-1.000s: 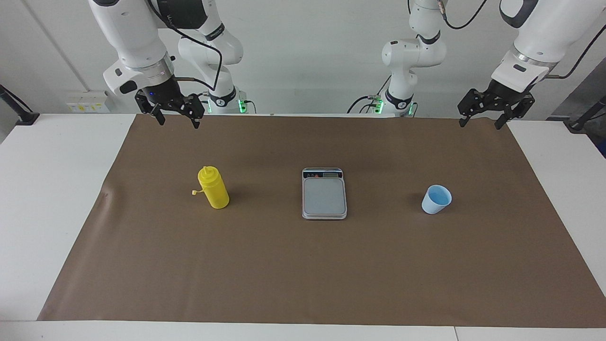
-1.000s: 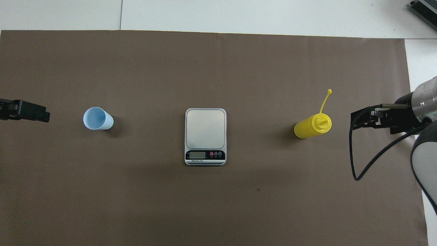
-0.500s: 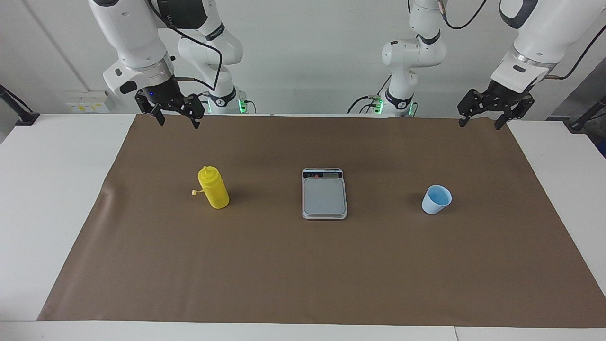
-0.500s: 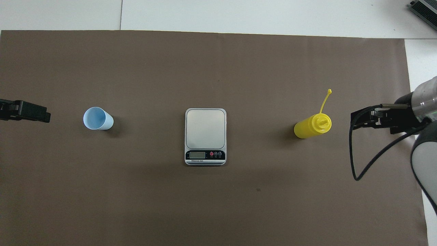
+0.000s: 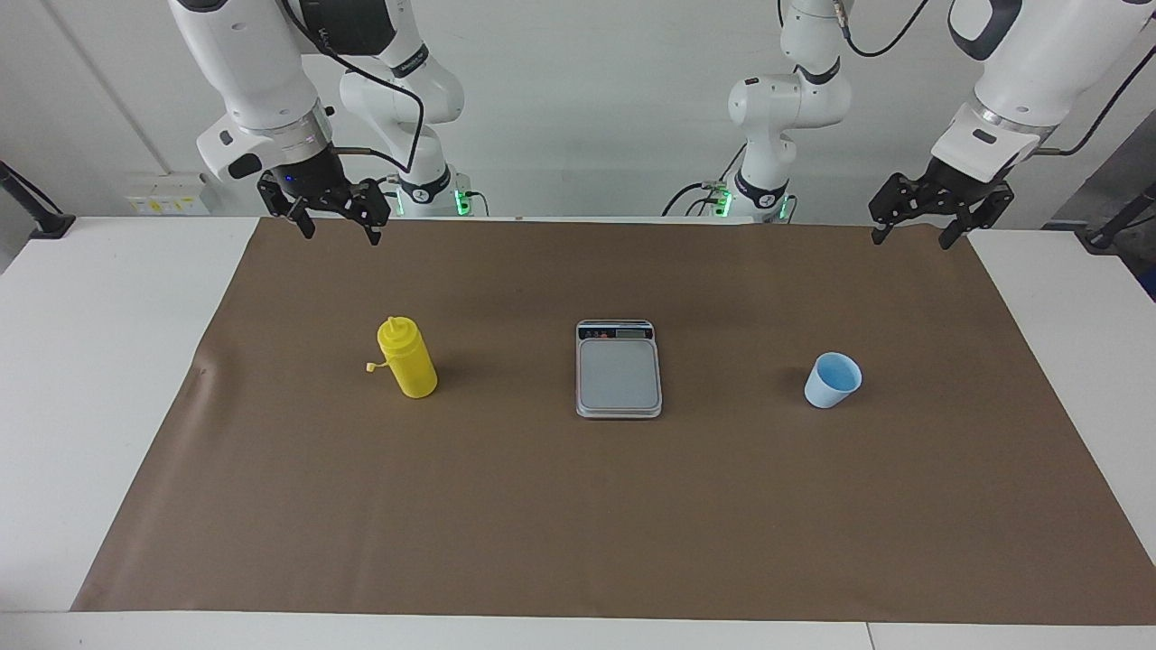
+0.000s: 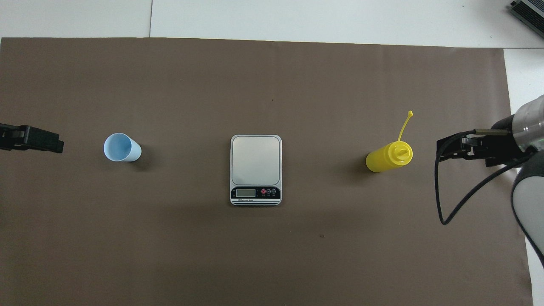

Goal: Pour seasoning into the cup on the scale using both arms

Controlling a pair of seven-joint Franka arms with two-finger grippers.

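Two white arms are hanging over opposite ends of a brown mat point(image 5: 578, 506), each with its jaws spread wide and gripping nothing. Right gripper point(image 5: 339, 230) is hovering over the mat's edge at the right arm's end of the table point(image 5: 81, 298); left gripper point(image 5: 908, 236) is hovering over the mat's edge at the left arm's end. In the overhead view only the tips of the left gripper point(image 6: 42, 143) are showing, while the right gripper point(image 6: 446, 151) is poking in with its black cable looping below it.

Three task items are sitting in a row across the mat, well apart from one another. Scale point(image 5: 619, 370) is lying flat at the middle, its display strip facing the robots and its plate bare. Bottle point(image 5: 407, 358) is standing upright toward the right arm's end, its tethered cap trailing off to the side. Cup point(image 5: 832, 380) is standing upright toward the left arm's end, mouth up, blue inside showing.
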